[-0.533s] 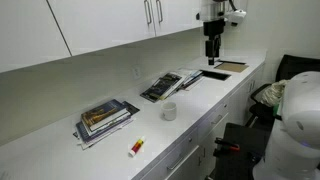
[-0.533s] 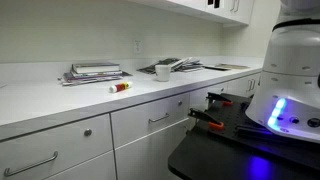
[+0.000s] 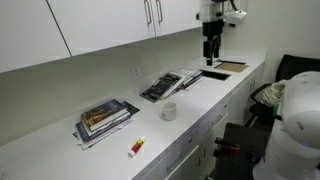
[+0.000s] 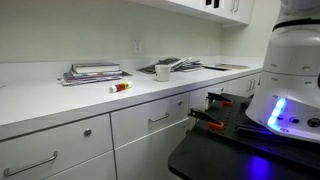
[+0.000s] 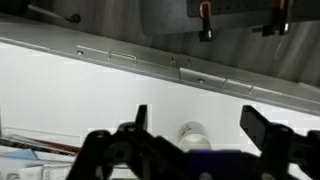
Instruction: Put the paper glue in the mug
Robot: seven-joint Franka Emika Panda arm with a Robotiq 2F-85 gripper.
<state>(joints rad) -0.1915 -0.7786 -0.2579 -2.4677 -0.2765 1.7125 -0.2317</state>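
Note:
The paper glue (image 3: 136, 147) is a small white and yellow stick with a red band. It lies on the white counter near the front edge, and also shows in the lower exterior view (image 4: 119, 87). The mug (image 3: 169, 111) is a small white cup standing upright on the counter, apart from the glue; it shows in both exterior views (image 4: 162, 71). My gripper (image 3: 211, 55) hangs high above the counter by the upper cabinets, far from both things. In the wrist view the gripper (image 5: 200, 125) is open and empty, with the mug (image 5: 193, 133) far below between the fingers.
A stack of dark books (image 3: 105, 117) lies on the counter behind the glue. More books and papers (image 3: 170, 85) lie past the mug. A flat black item beside a board (image 3: 228, 68) is at the counter's far end. Upper cabinets (image 3: 110, 25) hang overhead.

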